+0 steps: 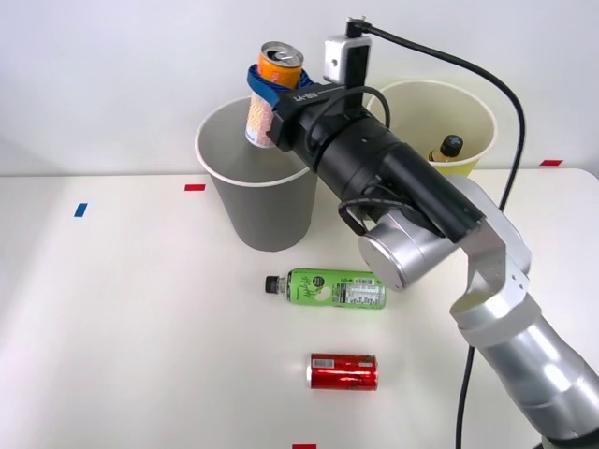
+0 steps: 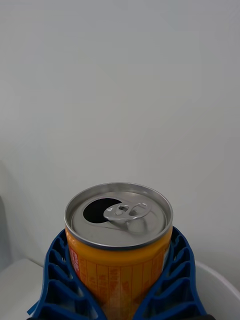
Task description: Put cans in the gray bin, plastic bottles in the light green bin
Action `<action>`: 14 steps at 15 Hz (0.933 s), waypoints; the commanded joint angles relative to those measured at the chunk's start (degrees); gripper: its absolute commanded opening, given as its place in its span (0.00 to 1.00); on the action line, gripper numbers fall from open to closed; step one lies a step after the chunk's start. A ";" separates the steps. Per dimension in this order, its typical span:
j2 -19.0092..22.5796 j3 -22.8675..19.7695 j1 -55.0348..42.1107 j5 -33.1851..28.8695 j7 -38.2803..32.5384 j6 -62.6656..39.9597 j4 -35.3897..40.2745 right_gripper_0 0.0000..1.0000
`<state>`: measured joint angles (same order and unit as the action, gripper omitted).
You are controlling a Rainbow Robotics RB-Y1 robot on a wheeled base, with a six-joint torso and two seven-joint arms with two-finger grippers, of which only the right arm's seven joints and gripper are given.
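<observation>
Gaping tab hole atop orange can (image 2: 118, 235)

white table (image 1: 122, 327), gray bin (image 1: 262, 210) & light green bin (image 1: 473, 126) upright, green-label bottle (image 1: 328, 288) & red can (image 1: 343, 371) lying down

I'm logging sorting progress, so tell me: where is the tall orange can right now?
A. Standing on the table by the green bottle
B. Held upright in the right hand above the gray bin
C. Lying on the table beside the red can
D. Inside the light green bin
B: the right hand grips the upright orange can over the gray bin's open mouth.
</observation>
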<state>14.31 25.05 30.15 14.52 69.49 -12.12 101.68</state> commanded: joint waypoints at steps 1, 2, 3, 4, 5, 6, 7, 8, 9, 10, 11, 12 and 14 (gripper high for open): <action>-2.01 1.05 7.29 0.25 -1.11 0.70 -9.40 0.00; -2.71 1.05 9.22 0.16 -1.28 1.67 -12.47 0.00; -3.94 1.05 11.24 0.25 -1.55 3.77 -17.04 0.00; -4.38 1.05 12.39 0.25 -1.55 5.97 -19.94 0.00; -4.47 1.05 12.74 0.25 -1.55 8.34 -22.05 0.00; -4.29 1.05 12.74 0.25 -1.55 9.05 -22.32 0.01; -4.12 1.05 12.82 0.34 -1.64 9.05 -22.32 0.16; -4.12 1.05 12.74 0.34 -1.64 9.58 -22.32 0.29; -4.12 1.05 12.82 0.43 -1.64 9.66 -22.32 0.50; -4.12 1.05 12.74 0.43 -1.64 9.66 -22.32 0.72; -3.94 1.05 12.82 0.43 -1.64 9.66 -22.32 0.88; -3.77 1.14 12.74 0.43 -1.55 9.66 -22.32 0.95; -3.59 1.23 12.82 -0.19 -1.11 9.75 -22.14 0.97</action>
<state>10.64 26.20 42.96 14.70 68.15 -2.41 79.38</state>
